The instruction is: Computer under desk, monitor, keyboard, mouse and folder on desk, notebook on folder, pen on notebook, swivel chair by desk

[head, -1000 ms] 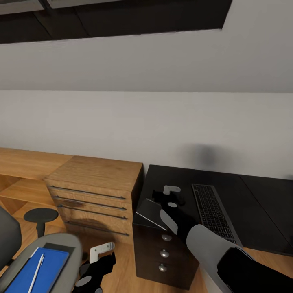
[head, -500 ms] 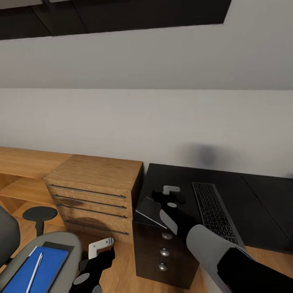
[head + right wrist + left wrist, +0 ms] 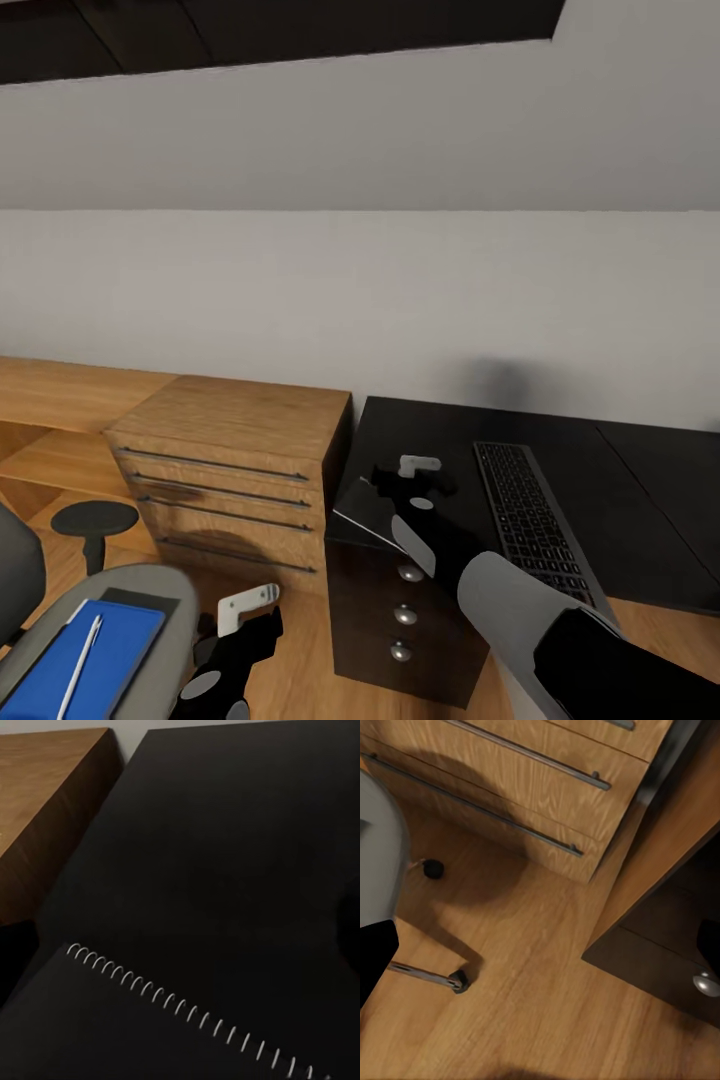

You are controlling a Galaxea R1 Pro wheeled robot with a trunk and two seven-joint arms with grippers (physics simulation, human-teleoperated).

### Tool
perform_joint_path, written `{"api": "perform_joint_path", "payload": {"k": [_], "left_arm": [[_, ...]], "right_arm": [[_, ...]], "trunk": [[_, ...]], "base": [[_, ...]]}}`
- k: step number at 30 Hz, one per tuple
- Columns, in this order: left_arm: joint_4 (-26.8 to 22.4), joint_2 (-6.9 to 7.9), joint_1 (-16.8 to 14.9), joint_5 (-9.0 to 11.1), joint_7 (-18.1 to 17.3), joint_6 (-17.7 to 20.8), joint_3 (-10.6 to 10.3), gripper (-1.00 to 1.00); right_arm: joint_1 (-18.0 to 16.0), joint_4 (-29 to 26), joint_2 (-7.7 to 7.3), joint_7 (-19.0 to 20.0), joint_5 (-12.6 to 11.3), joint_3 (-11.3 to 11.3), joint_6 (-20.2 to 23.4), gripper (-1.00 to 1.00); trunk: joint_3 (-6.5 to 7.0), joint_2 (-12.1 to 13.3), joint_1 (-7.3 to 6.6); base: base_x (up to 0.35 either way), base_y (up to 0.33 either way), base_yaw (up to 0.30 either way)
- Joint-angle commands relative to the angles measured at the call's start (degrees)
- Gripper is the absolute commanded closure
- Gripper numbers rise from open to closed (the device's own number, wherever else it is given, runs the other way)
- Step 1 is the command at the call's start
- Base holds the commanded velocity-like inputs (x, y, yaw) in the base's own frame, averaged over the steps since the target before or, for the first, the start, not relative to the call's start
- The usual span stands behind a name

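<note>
Holding nothing in right hand (image 3: 400,480), notebook lying on desk (image 3: 620,500)

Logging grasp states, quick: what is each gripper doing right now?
Left gripper: holding nothing; jaw state cannot be told.
Right gripper: open and empty, over the notebook on the desk.

- I read no words, labels, brands or numbers anywhere.
- The keyboard (image 3: 528,512) keys at my one o'clock are too small to make out.

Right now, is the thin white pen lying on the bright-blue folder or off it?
On it: the thin white pen lies flat across the bright-blue folder, on the grey chair seat.
</note>
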Motion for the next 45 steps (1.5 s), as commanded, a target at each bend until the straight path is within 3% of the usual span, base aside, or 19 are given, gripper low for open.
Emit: {"api": "perform_joint_path", "payload": {"k": [1, 14, 36, 45], "left_arm": [[-0.10, 0.00, -0.01, 0.60, 0.53, 0.07, -0.08, -1.00], [-0.03, -0.03, -0.01, 0.60, 0.58, 0.11, -0.25, -1.00], [0.25, 0.04, 0.00, 0.60, 0.55, 0.12, -0.26, -1.00], [0.02, -0.02, 0.03, 0.51, 0.64, 0.05, -0.32, -1.00]], "right_arm": [[-0.08, -0.14, 0.00, -0.32, -0.62, 0.45, -0.37, -1.00], [-0.05, -2.05, 0.00, -0.42, -0.65, 0.18, -0.29, -1.00], [0.01, -2.02, 0.00, -0.34, -1.04, -0.08, 0.24, -1.00], [0.01, -1.58, 0.00, -0.20, -1.63, -0.59, 5.35, -1.00]], "trunk": [[-0.23, -0.45, 0.23], [-2.57, -5.66, 3.08], [-2.57, -5.66, 3.08], [-2.57, -5.66, 3.08]], "base": [[0.000, 0.000, 0.000], [0.000, 0.000, 0.000], [0.000, 0.000, 0.000], [0.000, 0.000, 0.000]]}}
